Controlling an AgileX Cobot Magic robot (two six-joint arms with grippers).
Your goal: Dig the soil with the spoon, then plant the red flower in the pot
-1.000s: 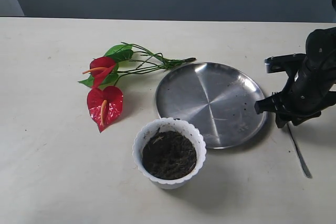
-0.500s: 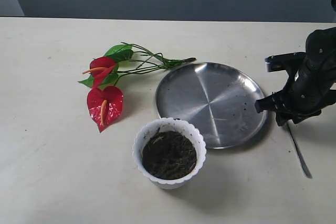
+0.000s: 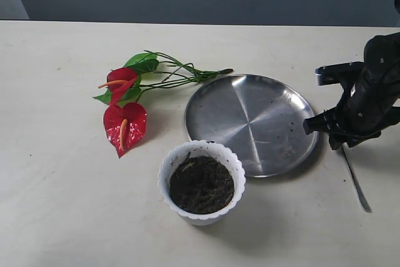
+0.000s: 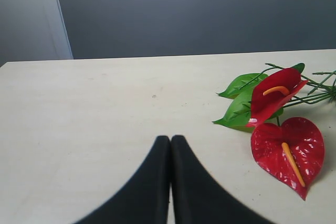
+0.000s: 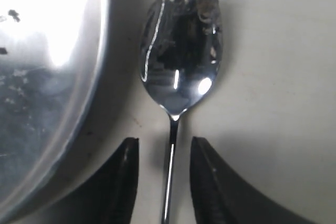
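Note:
The white scalloped pot point(image 3: 201, 181) stands at the front middle, holding dark soil point(image 3: 201, 185). The red flower point(image 3: 125, 120) lies on the table to its left, also in the left wrist view point(image 4: 286, 148). The silver spoon point(image 5: 181, 56) lies flat beside the steel plate; only its handle point(image 3: 356, 182) shows in the exterior view. My right gripper point(image 5: 164, 148) is open, low over the spoon, with the thin handle between its two fingers and not touching them. My left gripper point(image 4: 170, 140) is shut and empty above bare table, left of the flower.
A wide shiny steel plate point(image 3: 250, 123) with a few soil crumbs lies between the flower stems and my right arm point(image 3: 369, 95). Its rim point(image 5: 79, 129) runs close beside the spoon bowl. A dark wall backs the table's far edge.
Almost nothing has moved; my right gripper has stayed over the spoon, shifting only very slightly.

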